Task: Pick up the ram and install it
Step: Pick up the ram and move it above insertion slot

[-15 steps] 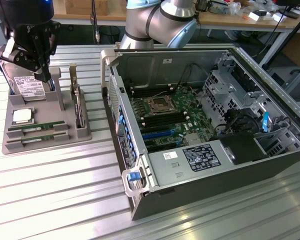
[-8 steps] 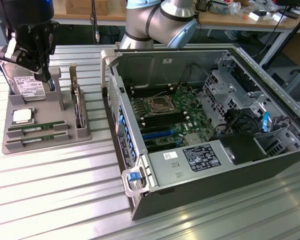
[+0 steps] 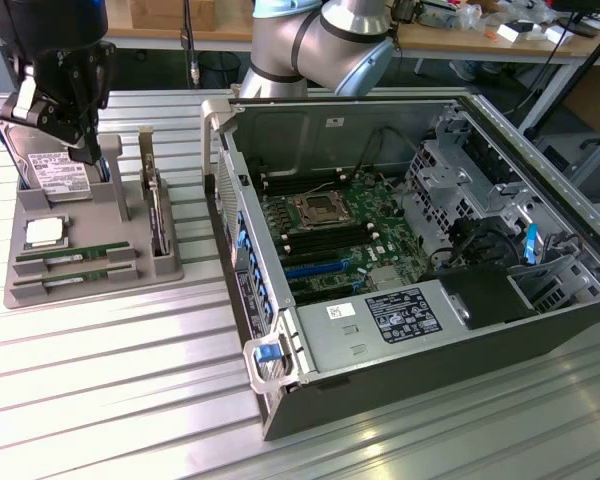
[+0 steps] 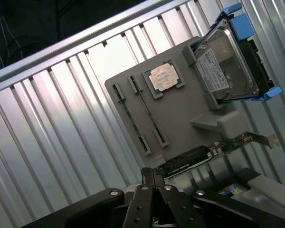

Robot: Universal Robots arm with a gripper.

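Two ram sticks [image 3: 75, 256] lie in parallel slots at the front of a grey holder [image 3: 110, 275] on the exterior view's left. In the wrist view they appear edge-on as thin strips [image 4: 131, 121]. My gripper [image 3: 90, 155] hangs above the back of the holder, over the hard drive [image 3: 58, 172], well away from the ram. In the wrist view the gripper [image 4: 153, 175] is shut with its fingers pressed together and nothing between them.
The holder also carries a silver CPU [image 3: 44, 232] and an upright card with a metal bracket [image 3: 156, 205]. An open computer case [image 3: 280, 400] lies to the exterior view's right, its motherboard [image 3: 340, 225] and memory slots exposed. The table is ribbed metal.
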